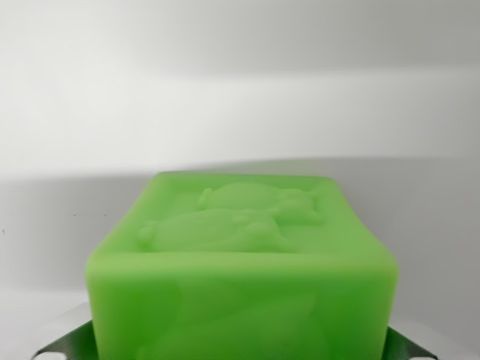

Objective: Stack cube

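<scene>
Filling the lower half of the wrist view: green cube (244, 266), raised fish-like relief on top, white surface (240, 97) behind. My gripper (240, 349) clamps it, metal fingers (71, 343) showing at both lower corners.

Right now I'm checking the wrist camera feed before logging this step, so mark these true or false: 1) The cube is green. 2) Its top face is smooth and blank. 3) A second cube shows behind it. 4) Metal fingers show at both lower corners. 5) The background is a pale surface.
1) True: the cube is bright green.
2) False: the top face carries raised relief shapes.
3) False: only one cube is in view.
4) True: the fingers show as metal tips at the lower left and lower right, beside the cube.
5) True: the pale surface fills the rest of the view.
</scene>
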Robot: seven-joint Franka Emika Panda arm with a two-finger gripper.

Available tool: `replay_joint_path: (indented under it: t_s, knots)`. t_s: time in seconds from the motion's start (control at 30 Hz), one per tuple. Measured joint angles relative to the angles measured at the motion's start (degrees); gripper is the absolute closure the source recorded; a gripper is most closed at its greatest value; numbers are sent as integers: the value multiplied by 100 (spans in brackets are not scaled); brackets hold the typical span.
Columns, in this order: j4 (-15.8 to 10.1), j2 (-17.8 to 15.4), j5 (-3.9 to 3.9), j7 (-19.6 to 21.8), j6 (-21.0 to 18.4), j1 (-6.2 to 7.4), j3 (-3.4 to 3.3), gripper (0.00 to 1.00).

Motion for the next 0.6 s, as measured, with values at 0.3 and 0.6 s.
replay_joint_path:
  t_s: [0.3,0.6]
  knots:
    - [-6,-40,0,0,-24,3,-3,100]
    - [-56,-207,0,3,-135,25,-29,100]
